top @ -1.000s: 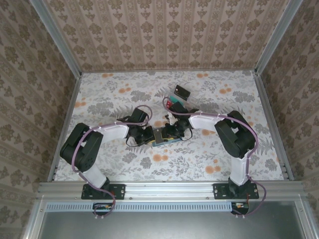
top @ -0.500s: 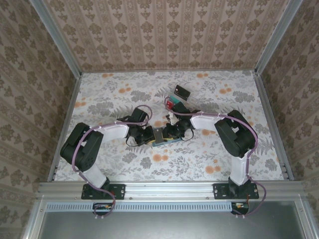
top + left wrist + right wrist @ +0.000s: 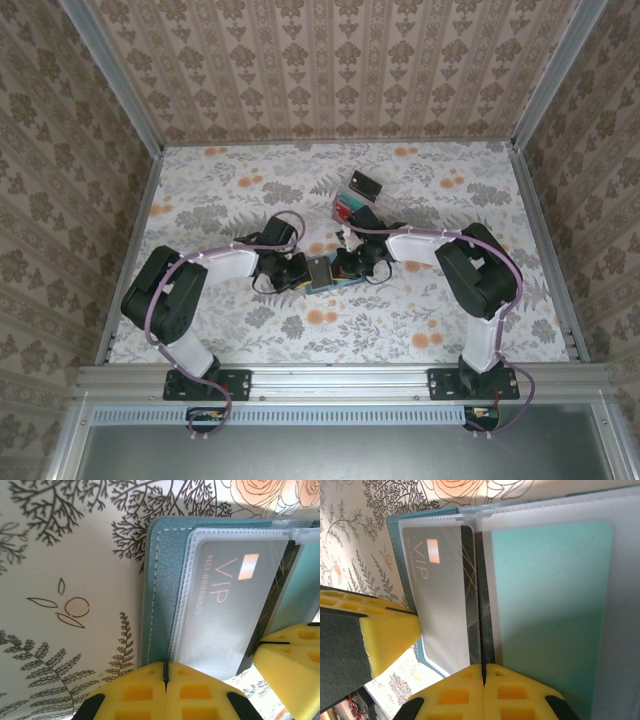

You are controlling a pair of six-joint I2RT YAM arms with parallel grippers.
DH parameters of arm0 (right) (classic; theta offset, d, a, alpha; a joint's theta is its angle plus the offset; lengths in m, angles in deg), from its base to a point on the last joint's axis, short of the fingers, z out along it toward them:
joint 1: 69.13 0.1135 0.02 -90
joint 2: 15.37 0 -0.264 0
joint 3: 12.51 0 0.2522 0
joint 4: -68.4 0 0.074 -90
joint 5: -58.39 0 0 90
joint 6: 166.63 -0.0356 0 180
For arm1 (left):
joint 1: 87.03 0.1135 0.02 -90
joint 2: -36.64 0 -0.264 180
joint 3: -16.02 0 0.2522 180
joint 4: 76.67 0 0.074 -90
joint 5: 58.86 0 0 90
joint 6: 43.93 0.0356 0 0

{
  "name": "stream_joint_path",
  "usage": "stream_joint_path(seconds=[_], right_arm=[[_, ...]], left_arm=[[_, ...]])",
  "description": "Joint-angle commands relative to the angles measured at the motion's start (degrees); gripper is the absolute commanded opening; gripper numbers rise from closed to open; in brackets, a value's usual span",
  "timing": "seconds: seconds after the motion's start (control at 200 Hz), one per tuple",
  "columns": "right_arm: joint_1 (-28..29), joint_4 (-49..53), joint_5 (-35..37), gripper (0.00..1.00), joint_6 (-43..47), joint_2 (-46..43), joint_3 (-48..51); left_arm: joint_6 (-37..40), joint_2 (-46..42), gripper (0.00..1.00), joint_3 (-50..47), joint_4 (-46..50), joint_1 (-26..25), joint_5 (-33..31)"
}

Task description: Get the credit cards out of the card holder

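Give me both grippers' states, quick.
Left gripper: closed, pinching the card holder at its edge.
Right gripper: closed, apparently on the exposed edge of the dark VIP card.

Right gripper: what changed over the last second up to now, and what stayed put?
The right gripper barely shifted over the card holder and closed at its middle fold. Whether it pinches a sleeve or a card edge is unclear. The left gripper stayed clamped on the holder's edge, and the holder itself did not shift.
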Motion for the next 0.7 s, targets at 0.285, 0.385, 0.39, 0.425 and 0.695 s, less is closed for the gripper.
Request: stream_joint_path(seconds=[0.285, 0.385, 0.39, 0.425, 0.695], right_arm=[[-2.5, 0.9, -2.1, 0.0, 2.8, -3.9, 2.3], [-1.9, 2.3, 0.4, 0.09, 3.2, -4.9, 1.8], [-1.9, 2.4, 0.6, 0.1, 3.3, -4.9, 1.8], [-1.7, 3.1, 2.0, 0.16, 3.4, -5.4, 1.6], [1.6, 6.0, 2.5, 0.33, 3.4, -4.5, -1.5]], left_arm=[[1.3, 2.0, 0.01, -1.9, 2.7, 0.3, -1.5], [1.3, 2.1, 0.01, -1.9, 2.5, 0.3, -1.3], [1.3, 2.1, 0.01, -1.9, 2.6, 0.3, -1.3], [1.2, 2.1, 0.0, -1.9, 2.6, 0.3, -1.3], [1.2, 2.6, 0.0, -1.9, 2.6, 0.3, -1.3]])
